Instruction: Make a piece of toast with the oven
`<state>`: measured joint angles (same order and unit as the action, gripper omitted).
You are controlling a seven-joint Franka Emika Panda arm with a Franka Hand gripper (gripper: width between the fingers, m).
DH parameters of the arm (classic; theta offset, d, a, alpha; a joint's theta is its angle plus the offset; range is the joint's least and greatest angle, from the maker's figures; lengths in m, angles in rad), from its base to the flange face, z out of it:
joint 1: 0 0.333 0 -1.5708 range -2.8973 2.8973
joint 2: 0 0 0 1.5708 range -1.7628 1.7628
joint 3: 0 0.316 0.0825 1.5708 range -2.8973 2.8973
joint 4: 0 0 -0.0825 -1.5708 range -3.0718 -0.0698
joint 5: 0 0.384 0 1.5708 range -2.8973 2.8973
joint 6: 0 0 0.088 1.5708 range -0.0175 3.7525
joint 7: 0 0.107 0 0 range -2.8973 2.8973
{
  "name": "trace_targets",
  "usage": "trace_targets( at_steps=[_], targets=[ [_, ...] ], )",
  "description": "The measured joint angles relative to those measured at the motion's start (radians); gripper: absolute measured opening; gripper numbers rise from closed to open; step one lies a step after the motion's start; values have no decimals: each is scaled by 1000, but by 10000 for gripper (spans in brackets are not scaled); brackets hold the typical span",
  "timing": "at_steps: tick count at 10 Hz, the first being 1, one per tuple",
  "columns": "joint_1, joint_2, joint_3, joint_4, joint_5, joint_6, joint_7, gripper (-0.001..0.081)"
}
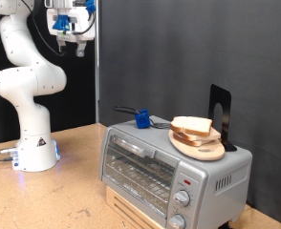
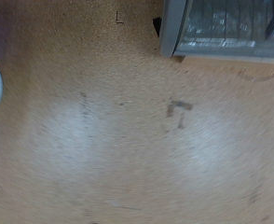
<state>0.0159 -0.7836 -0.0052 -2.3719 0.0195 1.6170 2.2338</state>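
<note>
The silver toaster oven [image 1: 169,172] stands at the exterior view's lower right, its glass door shut, with two round knobs and a red light on its front. Slices of pale bread [image 1: 191,126] lie stacked on a round wooden plate [image 1: 198,143] on top of the oven. My gripper [image 1: 68,40] hangs high at the exterior view's top left, far above the table and away from the oven, holding nothing. The wrist view looks straight down on the wooden table [image 2: 128,140], with a corner of the oven [image 2: 221,28] at its edge. The fingers do not show there.
A blue object [image 1: 140,118] with a dark handle lies on the oven top beside the plate. A black stand [image 1: 220,116] rises behind the plate. The robot base [image 1: 33,153] stands on the table at the exterior view's left. A dark panel forms the backdrop.
</note>
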Motion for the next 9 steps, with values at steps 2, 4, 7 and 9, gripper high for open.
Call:
trace_targets(
  at_steps=[2,4,7,9],
  targets=[
    [43,13,-21,11,-15,29,-225,805],
    [76,74,-38,36,-55,86,-425,805],
    [109,65,-70,38,15,75,-558,805],
    [169,86,-107,49,25,121,-785,805]
  ],
)
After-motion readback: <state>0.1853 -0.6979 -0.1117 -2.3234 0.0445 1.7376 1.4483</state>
